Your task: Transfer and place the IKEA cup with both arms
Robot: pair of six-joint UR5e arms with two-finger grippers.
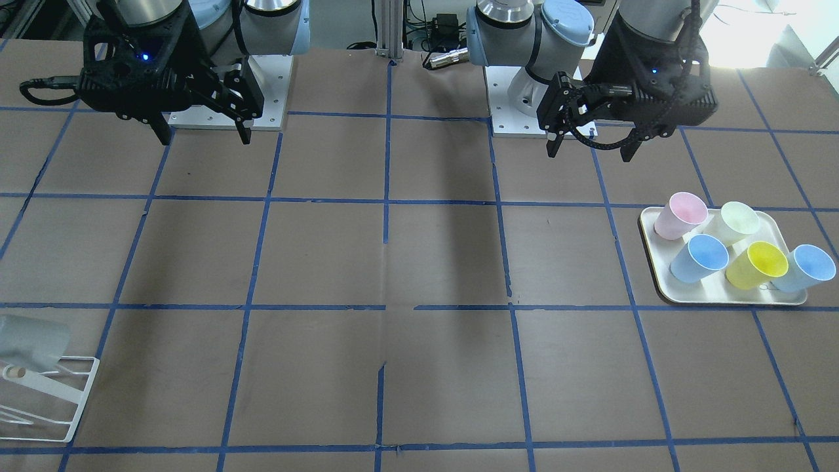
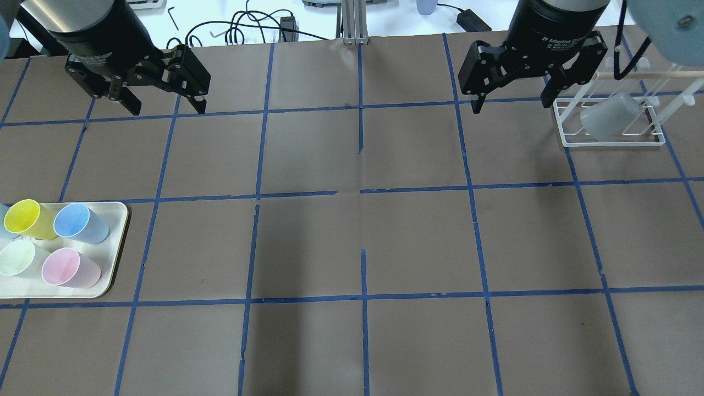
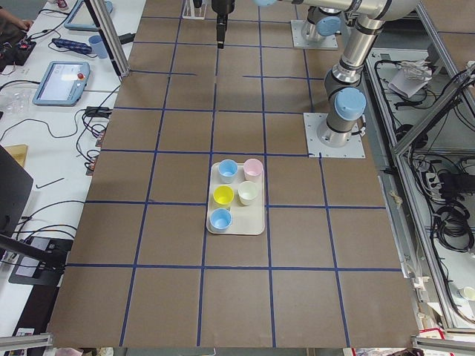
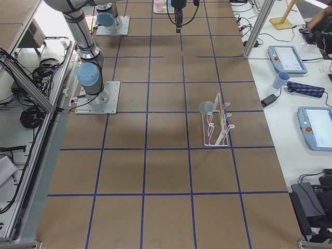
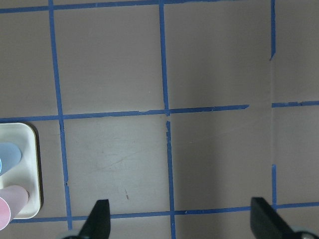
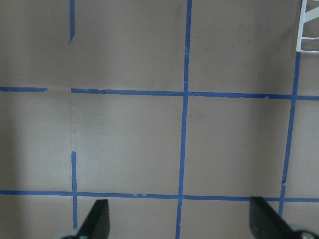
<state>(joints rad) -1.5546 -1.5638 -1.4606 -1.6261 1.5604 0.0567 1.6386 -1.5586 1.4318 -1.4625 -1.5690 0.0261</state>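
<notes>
Nearest you in the front-facing view, the IKEA cup sits tilted on the white wire rack, well apart from the tray across the table. Overhead, the left gripper and right gripper are both spread wide and empty, raised above the table. The left side view shows one bare spot on the tray. Each wrist view shows only table between the fingertips. Judge it either finished or not yet begun; the direction cannot be told.
</notes>
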